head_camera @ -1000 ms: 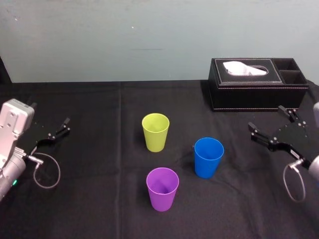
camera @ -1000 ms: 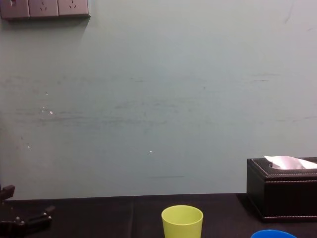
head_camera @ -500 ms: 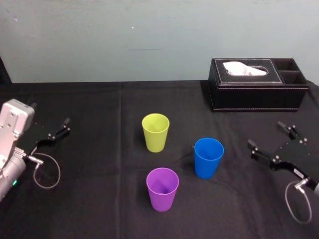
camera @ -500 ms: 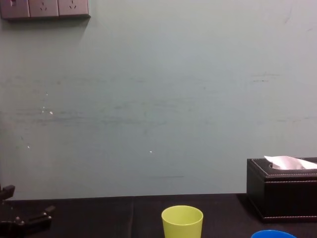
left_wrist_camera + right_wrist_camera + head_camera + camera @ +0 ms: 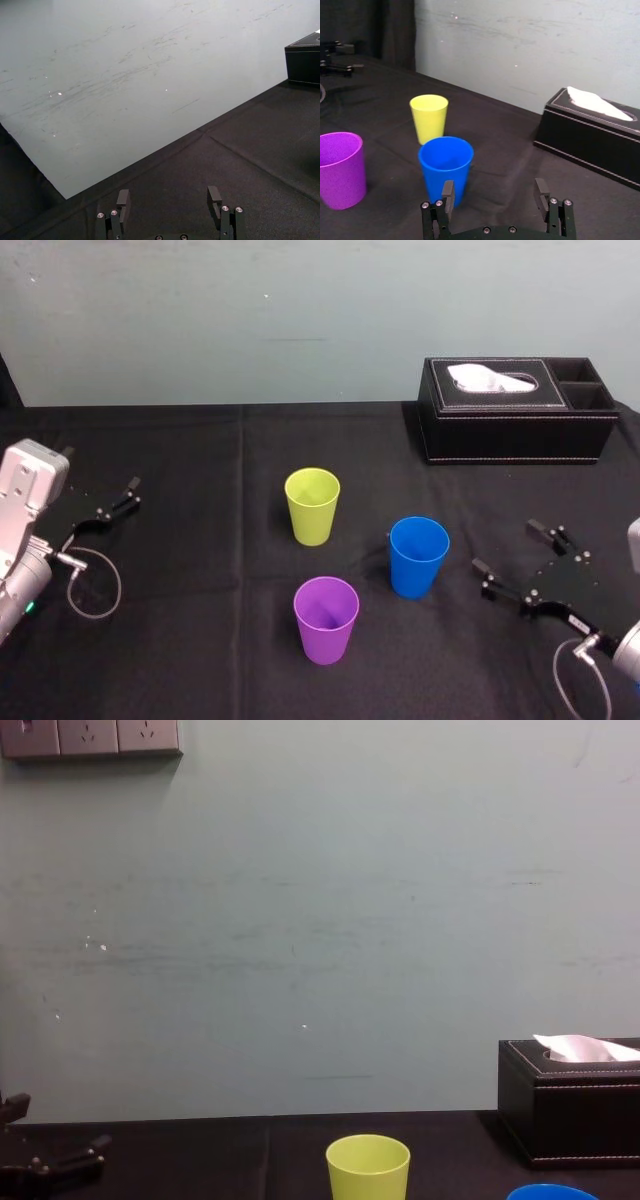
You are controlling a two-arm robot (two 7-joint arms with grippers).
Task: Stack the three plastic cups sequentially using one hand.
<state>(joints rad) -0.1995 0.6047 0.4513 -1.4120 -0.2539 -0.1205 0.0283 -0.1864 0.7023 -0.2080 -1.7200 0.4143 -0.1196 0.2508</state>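
Note:
Three cups stand upright and apart on the black cloth: a yellow-green cup (image 5: 312, 505) farthest back, a blue cup (image 5: 418, 556) to its right and nearer, and a purple cup (image 5: 326, 619) nearest to me. My right gripper (image 5: 508, 547) is open, low over the cloth just right of the blue cup, with a gap between them. In the right wrist view the blue cup (image 5: 446, 165) stands just ahead of the open right gripper (image 5: 494, 190), towards its left finger, with the yellow-green cup (image 5: 429, 117) beyond and the purple cup (image 5: 340, 167) off to the left. My left gripper (image 5: 100, 470) rests open at the far left.
A black tissue box (image 5: 518, 410) with side compartments stands at the back right, behind the right arm. The black cloth (image 5: 200, 640) runs back to a pale green wall. In the chest view the yellow-green cup (image 5: 368, 1167) and the tissue box (image 5: 570, 1105) rise at the bottom edge.
My right gripper has moved nearer to me and leftward, closing in on the blue cup, still open. The cups and the left arm have not moved.

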